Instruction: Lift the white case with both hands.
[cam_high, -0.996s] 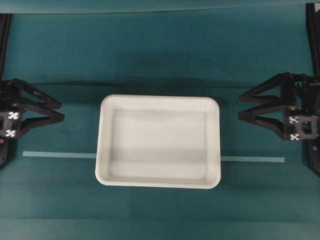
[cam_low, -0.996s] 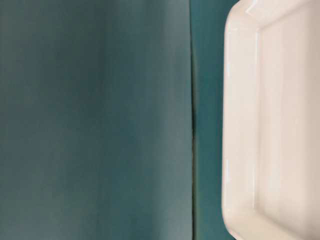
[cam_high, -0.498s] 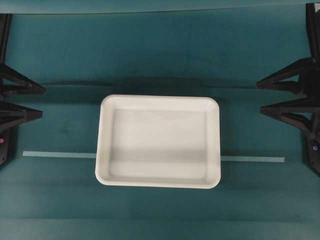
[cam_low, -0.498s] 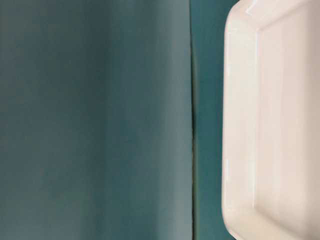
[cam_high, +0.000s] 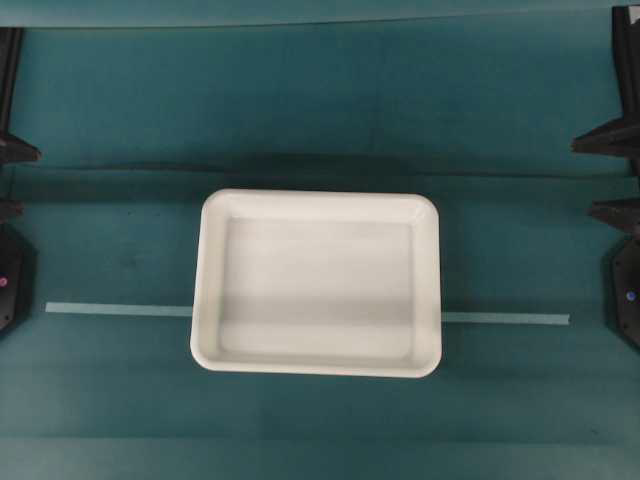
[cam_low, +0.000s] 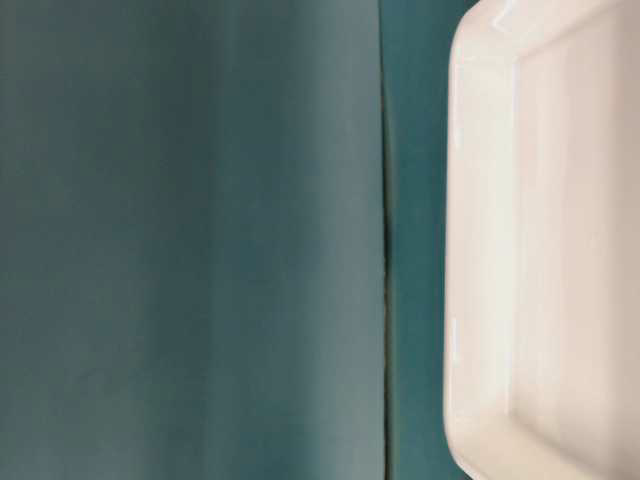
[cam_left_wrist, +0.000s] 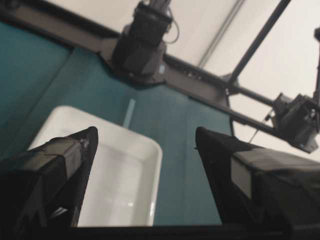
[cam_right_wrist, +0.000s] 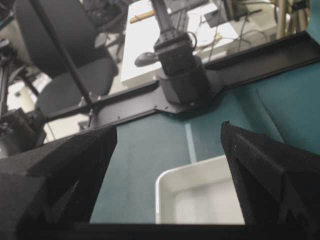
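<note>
The white case lies flat in the middle of the teal table, empty, with nothing touching it. My left gripper is at the far left edge of the overhead view, open, only its two black fingertips showing, well apart from the case. At the far right edge my right gripper is open too, just as far from the case. In the left wrist view the left gripper has wide jaws holding nothing, the case lying beyond them. The right gripper also stands wide, a corner of the case lying beyond it. The table-level view shows only the case.
A thin pale tape strip runs across the table and passes under the case. A fold in the teal cloth runs beside the case. The opposite arm's base stands at the table's far edge. An office chair sits off the table.
Both grippers have drawn back outward, from beside the case to the left and right edges of the overhead view. Their jaws stayed open. The case has not moved.
</note>
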